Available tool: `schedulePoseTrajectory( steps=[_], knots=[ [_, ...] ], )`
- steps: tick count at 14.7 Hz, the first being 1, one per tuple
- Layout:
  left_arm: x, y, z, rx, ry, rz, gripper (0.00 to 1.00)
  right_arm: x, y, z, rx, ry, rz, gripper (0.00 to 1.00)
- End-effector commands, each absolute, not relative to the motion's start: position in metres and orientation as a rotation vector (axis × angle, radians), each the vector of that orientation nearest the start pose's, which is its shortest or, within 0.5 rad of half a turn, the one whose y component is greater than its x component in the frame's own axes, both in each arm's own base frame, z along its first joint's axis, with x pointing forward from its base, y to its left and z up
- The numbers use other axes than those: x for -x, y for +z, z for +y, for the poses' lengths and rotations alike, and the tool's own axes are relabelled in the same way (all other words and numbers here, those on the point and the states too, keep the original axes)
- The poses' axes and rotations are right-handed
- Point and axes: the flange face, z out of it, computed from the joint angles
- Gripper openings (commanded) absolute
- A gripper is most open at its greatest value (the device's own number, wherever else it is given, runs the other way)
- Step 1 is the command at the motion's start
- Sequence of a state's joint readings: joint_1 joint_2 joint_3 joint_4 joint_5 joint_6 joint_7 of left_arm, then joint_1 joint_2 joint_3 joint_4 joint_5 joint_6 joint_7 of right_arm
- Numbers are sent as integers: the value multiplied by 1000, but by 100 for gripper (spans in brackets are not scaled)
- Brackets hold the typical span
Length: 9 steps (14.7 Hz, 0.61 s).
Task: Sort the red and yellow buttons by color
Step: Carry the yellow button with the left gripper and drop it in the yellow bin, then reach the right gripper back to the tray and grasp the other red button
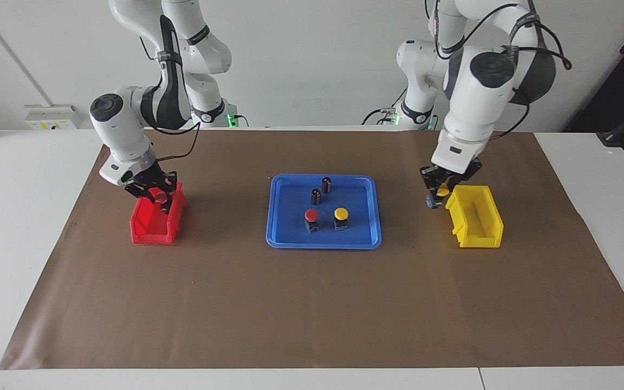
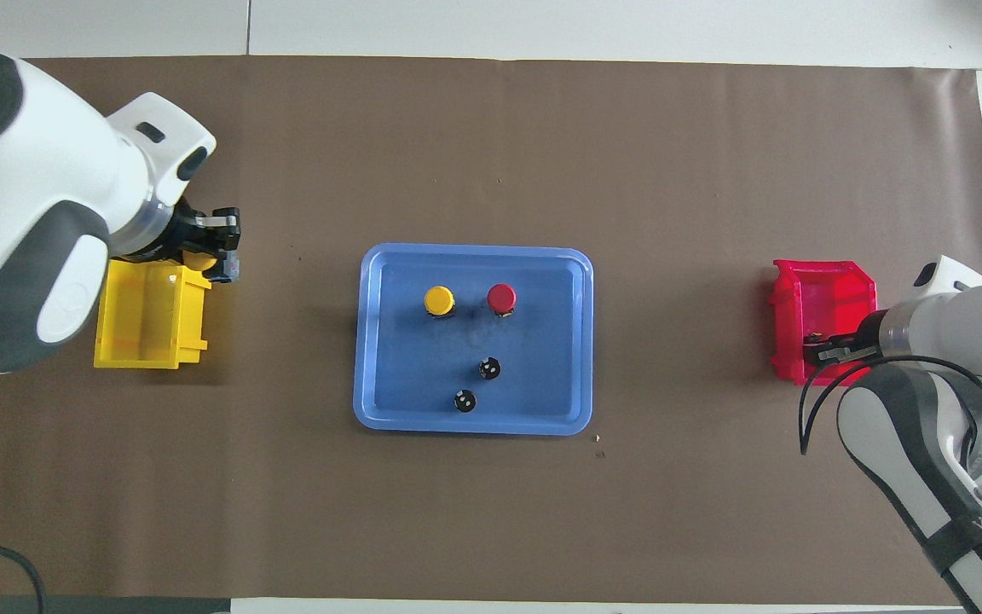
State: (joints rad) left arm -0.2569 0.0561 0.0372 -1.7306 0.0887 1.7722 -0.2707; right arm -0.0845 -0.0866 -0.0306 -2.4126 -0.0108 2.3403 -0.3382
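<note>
Facing view, right gripper: shown at the frame's left, over the robot-side end of the red bin; a red-capped button is being released from its fingers, just above the rim.
Facing view, left gripper: shown at the frame's right, beside the robot-side corner of the yellow bin; a yellow-capped button is gripped, hanging at the bin's edge and not clearly inside it.
Facing view, tray: a blue tray sits mid-frame, with one red button and one yellow button side by side, and two dark cylinders above them in the frame.
Overhead view, left gripper: seen at the frame's upper left, closed on the yellow cap, which appears at the yellow bin's upper corner, partly outside the wall.
Overhead view, right gripper: seen at the frame's right, over the red bin's lower end; the released button is hidden here.
Overhead view, tray: the remaining yellow button and red button are seen upright in the blue tray.
Risk: a release at this position would likely drop the yellow button on the rim or the brown paper, since the fingers are judged to sit over the wall, not the cavity.
Risk, red side: a clipped rim is judged possible, the fingers being low at the bin's end.
</note>
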Motion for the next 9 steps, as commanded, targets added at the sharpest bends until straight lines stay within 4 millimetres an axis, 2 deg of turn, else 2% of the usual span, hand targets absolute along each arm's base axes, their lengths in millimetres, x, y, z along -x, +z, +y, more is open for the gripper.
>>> schedulePoseTrajectory(
  steps=[1, 3, 4, 5, 7, 8, 9],
  knots=[
    [-563, 517, -52, 3039, 26, 60, 2, -483, 365, -61, 3120, -34, -386, 86],
    [-552, 497, -13, 3046, -41, 73, 1, -509, 398, -57, 3110, 34, -387, 91],
    [-541, 483, -6, 3048, -67, 83, 2, -521, 415, -51, 3108, 53, -374, 94],
    [-532, 470, 2, 3050, -92, 70, 1, -535, 436, -33, 3112, 46, -358, 99],
    [-524, 451, -3, 3053, -94, 69, 2, -560, 467, 28, 3126, 34, -270, 99],
    [-524, 448, -5, 3053, -85, 72, 2, -570, 475, 76, 3133, -14, -172, 99],
    [-523, 446, -5, 3053, -78, 72, 1, -575, 481, 134, 3127, -83, -45, 99]
  ],
)
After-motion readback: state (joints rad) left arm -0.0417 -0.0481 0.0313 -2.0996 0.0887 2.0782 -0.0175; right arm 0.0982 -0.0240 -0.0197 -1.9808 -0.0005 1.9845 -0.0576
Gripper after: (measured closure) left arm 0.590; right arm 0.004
